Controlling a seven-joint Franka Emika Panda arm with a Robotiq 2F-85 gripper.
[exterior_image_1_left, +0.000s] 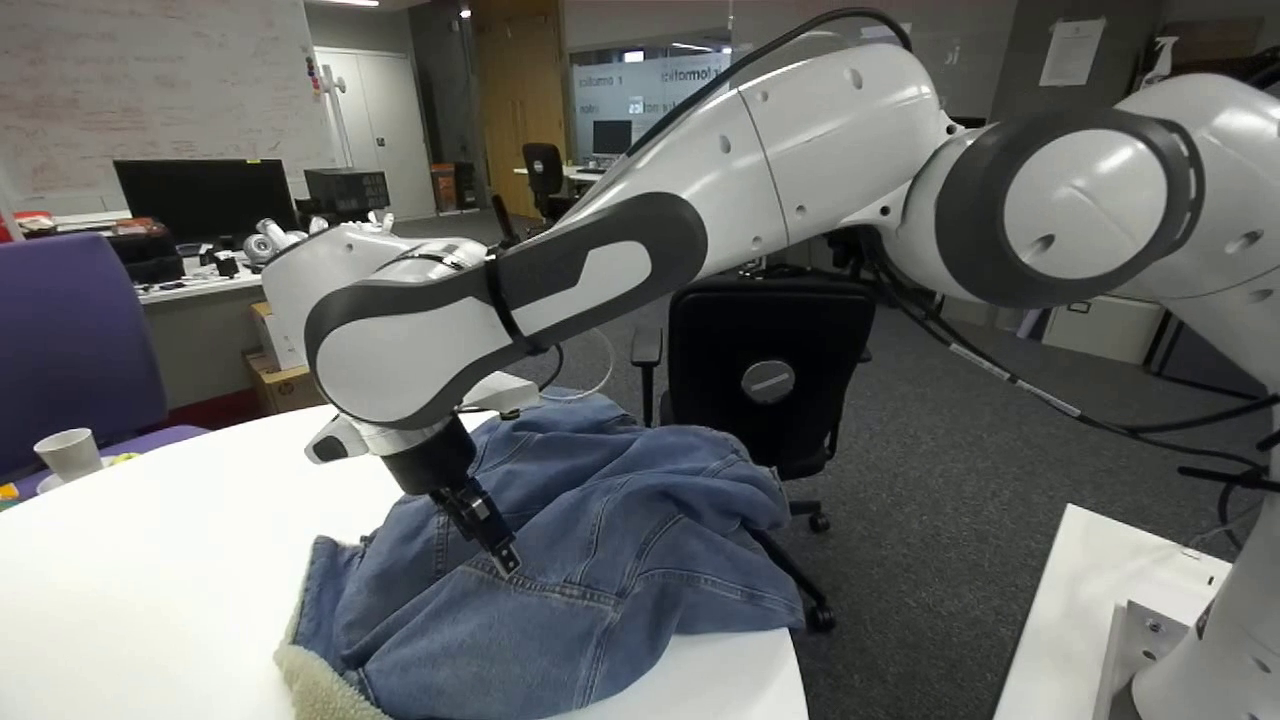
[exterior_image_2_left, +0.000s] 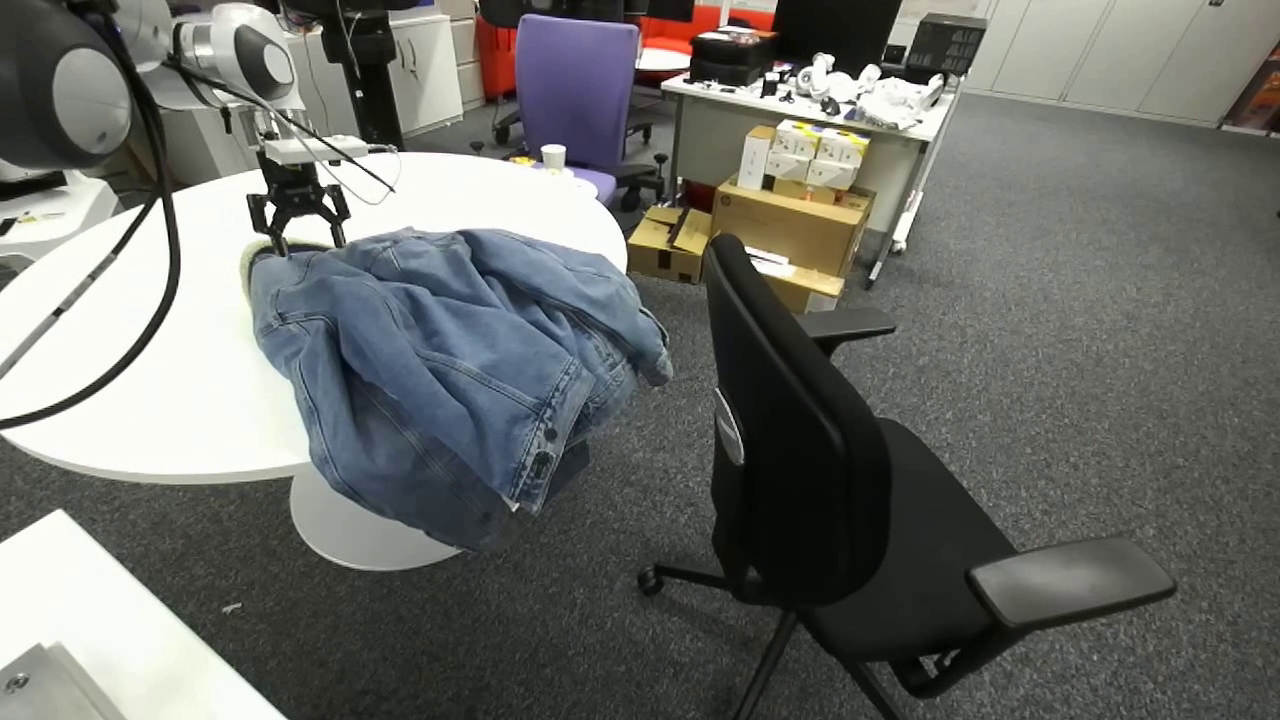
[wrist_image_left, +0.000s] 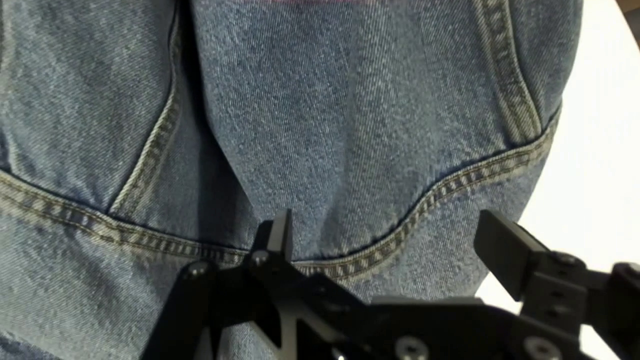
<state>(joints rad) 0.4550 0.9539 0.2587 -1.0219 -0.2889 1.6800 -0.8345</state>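
Note:
A blue denim jacket (exterior_image_1_left: 520, 640) with a cream fleece lining (exterior_image_1_left: 318, 685) lies crumpled on a round white table (exterior_image_1_left: 150, 580). In an exterior view the jacket (exterior_image_2_left: 450, 330) drapes over the table's edge, with a buttoned band hanging down. My gripper (exterior_image_2_left: 310, 246) points down at the jacket's fleece-edged end, jaws wide apart. From the wrist, the denim (wrist_image_left: 300, 100) fills most of the picture, and a curved stitched seam (wrist_image_left: 425, 205) runs behind the open gripper (wrist_image_left: 384, 220). Nothing is gripped between the fingers. Whether the fingertips touch the cloth, I cannot tell.
A black office chair (exterior_image_2_left: 800, 450) stands beside the table where the jacket overhangs. Across the table are a purple chair (exterior_image_2_left: 575, 90) and a white cup (exterior_image_2_left: 553, 156). Cardboard boxes (exterior_image_2_left: 790, 235) are stacked by a desk. The arm rises from a white stand (exterior_image_1_left: 1090, 580).

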